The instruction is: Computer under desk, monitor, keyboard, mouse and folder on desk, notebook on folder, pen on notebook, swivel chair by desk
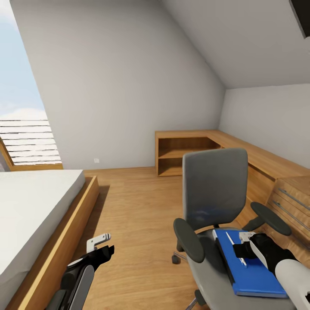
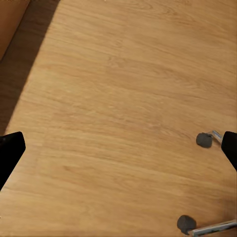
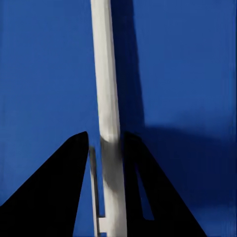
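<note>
The right gripper (image 1: 242, 251) hides part of the pen (image 1: 235, 248); the frame edge crops the swivel chair (image 1: 215, 189) seat.

The left gripper (image 1: 103, 243) has black fingers on a glossy black wrist with grey links. The right arm (image 1: 286, 269) is black, then rounded white.

Right gripper (image 1: 242, 249) pinched shut; left gripper (image 1: 102, 243) spread wide.

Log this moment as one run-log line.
stage: pen pickup | right gripper: fingers around pen on folder | folder: on swivel chair seat | left gripper: open, over floor
</note>
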You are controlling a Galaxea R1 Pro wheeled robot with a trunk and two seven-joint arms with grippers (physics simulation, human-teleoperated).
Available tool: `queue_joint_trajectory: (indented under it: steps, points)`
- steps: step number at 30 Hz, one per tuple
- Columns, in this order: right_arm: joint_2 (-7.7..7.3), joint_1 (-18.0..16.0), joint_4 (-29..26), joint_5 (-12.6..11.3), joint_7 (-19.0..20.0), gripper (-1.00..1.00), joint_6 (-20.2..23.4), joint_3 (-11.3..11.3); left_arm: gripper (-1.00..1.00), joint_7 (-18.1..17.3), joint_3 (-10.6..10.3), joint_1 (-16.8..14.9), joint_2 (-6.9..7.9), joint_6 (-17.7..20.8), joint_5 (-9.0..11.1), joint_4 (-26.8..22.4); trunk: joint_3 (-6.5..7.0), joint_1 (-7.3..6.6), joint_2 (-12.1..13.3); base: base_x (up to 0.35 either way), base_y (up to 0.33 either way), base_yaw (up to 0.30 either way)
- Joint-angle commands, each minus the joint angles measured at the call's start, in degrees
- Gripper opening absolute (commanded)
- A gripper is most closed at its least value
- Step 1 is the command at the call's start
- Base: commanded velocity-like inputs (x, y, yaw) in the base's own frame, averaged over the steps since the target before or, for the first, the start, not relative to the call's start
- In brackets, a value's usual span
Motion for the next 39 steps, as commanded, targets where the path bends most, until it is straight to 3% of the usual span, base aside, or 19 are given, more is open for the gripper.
queue_joint_trajectory:
  steps: [1,12,27,29,30,32,36,37,38,39]
  points:
    - [-0.10,0.0,-0.7,-0.3,0.1,-1.00,0.2,0.4,1.00,0.4,0.1,0.0,-0.06,0.2,0.6,0.1,0.12,-0.23,0.4,0.000,0.000,0.000]
    - [-1.63,0.0,-4.6,-0.8,0.4,-1.00,0.7,0.0,1.00,0.4,0.1,0.0,-0.03,0.1,0.6,0.7,2.10,-2.65,4.8,-0.114,0.000,0.000]
    - [-1.85,0.0,-7.6,-1.0,0.4,-1.00,2.1,-2.5,1.00,0.4,0.0,0.0,-0.07,0.0,0.6,2.2,4.79,-5.94,10.8,-0.262,0.000,0.000]
    - [-1.82,0.0,-9.3,-1.0,0.4,-1.00,4.3,-3.1,1.00,0.4,0.0,0.0,-0.09,0.0,0.6,2.3,5.15,-6.38,11.6,-0.037,0.000,0.000]
    - [-1.81,0.0,-12.6,-1.0,0.4,-1.00,7.3,-4.7,1.00,0.4,0.0,0.0,-0.10,0.0,0.5,2.4,5.33,-6.60,12.0,-0.014,0.000,0.000]
    - [-1.81,0.1,-15.1,-1.0,0.3,-1.00,8.7,-5.9,1.00,0.4,0.0,0.0,-0.10,0.0,0.5,2.7,5.69,-7.04,12.8,-0.009,0.000,0.000]
    - [-1.80,0.3,-18.9,-1.0,0.3,-1.00,10.7,-6.9,1.00,0.4,0.0,0.0,-0.11,0.0,0.6,3.1,6.41,-7.92,14.4,-0.003,0.000,0.000]
    - [-1.80,0.3,-20.5,-1.0,0.3,-1.00,12.7,-7.1,1.00,0.5,-0.1,0.0,-0.09,-0.1,0.5,3.2,6.58,-8.14,14.8,0.000,0.000,0.000]
    - [-1.80,0.3,-24.5,-1.0,0.3,-1.00,16.6,-7.3,1.00,0.7,-0.2,0.0,-0.02,-0.1,0.4,6.5,6.76,-8.36,15.2,0.000,0.000,0.000]
    - [-1.80,0.3,-24.9,-1.0,0.3,-1.00,16.7,-7.4,1.00,0.7,-0.3,0.0,-0.02,-0.1,0.4,6.7,6.94,-8.58,15.6,0.000,0.000,0.000]
